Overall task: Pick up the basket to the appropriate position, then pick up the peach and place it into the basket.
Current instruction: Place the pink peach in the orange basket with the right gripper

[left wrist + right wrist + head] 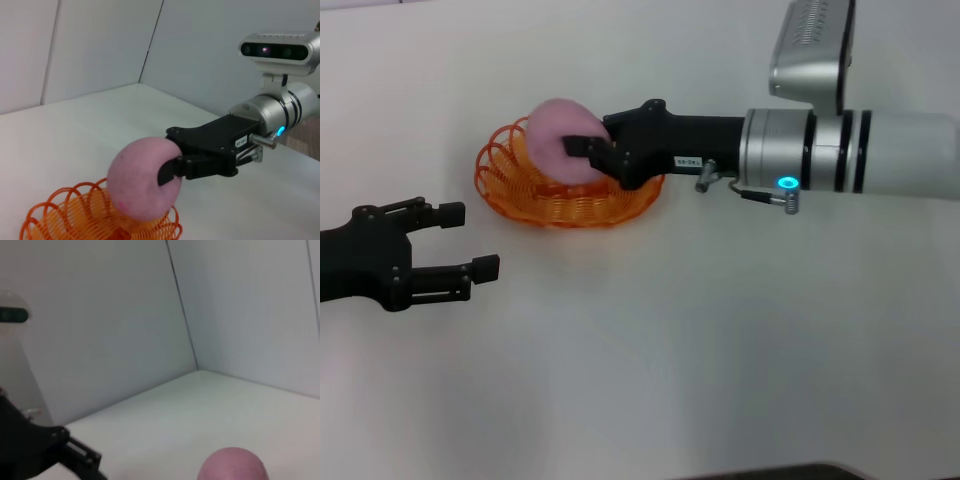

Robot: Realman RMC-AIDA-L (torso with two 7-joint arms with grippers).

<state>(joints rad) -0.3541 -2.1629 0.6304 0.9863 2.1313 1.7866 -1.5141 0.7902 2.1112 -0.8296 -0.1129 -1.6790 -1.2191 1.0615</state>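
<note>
The orange wire basket (520, 190) sits on the white table left of centre; it also shows in the left wrist view (65, 217). My right gripper (576, 140) reaches in from the right and is shut on the pink peach (555, 135), holding it just above the basket. In the left wrist view the peach (140, 182) hangs over the basket with a black finger (167, 172) across it. Its top shows in the right wrist view (232, 467). My left gripper (470, 240) is open and empty at the left, in front of the basket.
The white table (700, 350) stretches to the front and right. White walls (100, 45) stand behind it. The right arm's silver forearm (850, 150) spans the right side above the table.
</note>
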